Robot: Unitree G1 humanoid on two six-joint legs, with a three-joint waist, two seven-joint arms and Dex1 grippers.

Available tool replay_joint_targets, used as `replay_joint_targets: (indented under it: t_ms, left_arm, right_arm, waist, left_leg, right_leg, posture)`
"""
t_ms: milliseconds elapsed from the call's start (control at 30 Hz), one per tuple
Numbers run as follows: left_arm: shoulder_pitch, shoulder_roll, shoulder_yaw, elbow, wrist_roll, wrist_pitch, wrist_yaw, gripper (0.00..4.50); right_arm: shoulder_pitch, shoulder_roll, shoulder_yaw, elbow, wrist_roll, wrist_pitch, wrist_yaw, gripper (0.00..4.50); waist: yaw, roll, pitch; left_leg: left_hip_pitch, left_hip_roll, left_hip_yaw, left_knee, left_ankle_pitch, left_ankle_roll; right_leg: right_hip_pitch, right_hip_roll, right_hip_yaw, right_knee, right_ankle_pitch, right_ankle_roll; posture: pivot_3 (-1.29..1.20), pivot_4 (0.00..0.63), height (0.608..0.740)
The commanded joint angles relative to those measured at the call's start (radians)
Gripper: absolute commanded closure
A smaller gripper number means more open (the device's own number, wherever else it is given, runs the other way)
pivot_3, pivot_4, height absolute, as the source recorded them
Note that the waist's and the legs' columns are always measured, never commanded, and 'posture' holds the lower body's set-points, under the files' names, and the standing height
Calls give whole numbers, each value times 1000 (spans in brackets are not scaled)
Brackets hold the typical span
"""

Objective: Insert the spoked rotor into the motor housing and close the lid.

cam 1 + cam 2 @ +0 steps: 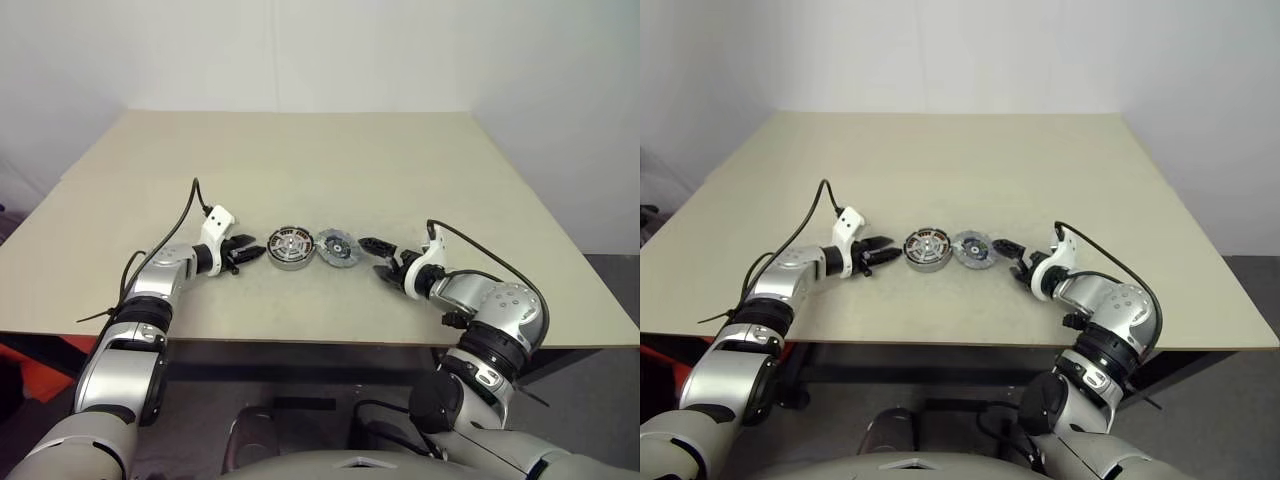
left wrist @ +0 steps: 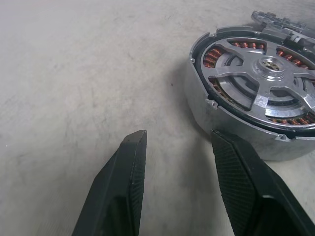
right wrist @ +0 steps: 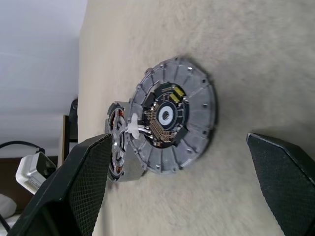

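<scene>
Right wrist view, frame centre: flat grey notched metal lid [image 3: 174, 115] lies on surface, rigid, likely slippery, best gripped across its edge; right fingers [image 3: 88, 182] wide, left fingers [image 2: 133, 162] half-open, both empty.

You see the motor housing [image 1: 290, 249] at frame centre, the spoked rotor [image 2: 268, 73] seated inside; the lid [image 1: 336, 248] leans against its right side.

Silver motor housing [image 2: 231, 128], copper windings; grey lid [image 3: 197, 123], dark centre; beige table [image 1: 300, 160].
</scene>
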Motion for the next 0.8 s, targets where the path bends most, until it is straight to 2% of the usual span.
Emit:
replay_joint_targets:
  t_ms: [33, 433, 800]
  left_arm:
    - [-16, 0, 3, -39, -4, -13, -2, 2302]
    - [-7, 5, 7, -47, -6, -14, 2, 2302]
    - [-1, 0, 1, -62, -4, -9, 0, 2302]
  right_arm:
    - [-86, 191, 67, 81, 54, -24, -17, 21]
    - [-64, 144, 194, 223, 149, -186, -44, 21]
    - [-69, 71, 312, 278, 203, -496, 28, 21]
  waist:
    - [-2, 0, 0]
    - [-21, 0, 0]
    - [-18, 0, 0]
  left_leg:
    - [0, 0, 0, 0, 0, 0]
    - [0, 1, 0, 0, 0, 0]
    - [-8, 1, 1, 0, 0, -1]
  right_leg:
    - [0, 0, 0, 0, 0, 0]
    - [0, 1, 0, 0, 0, 0]
    - [-7, 1, 0, 0, 1, -1]
  posture:
    - [0, 0, 740]
    - [0, 0, 740]
    - [0, 0, 740]
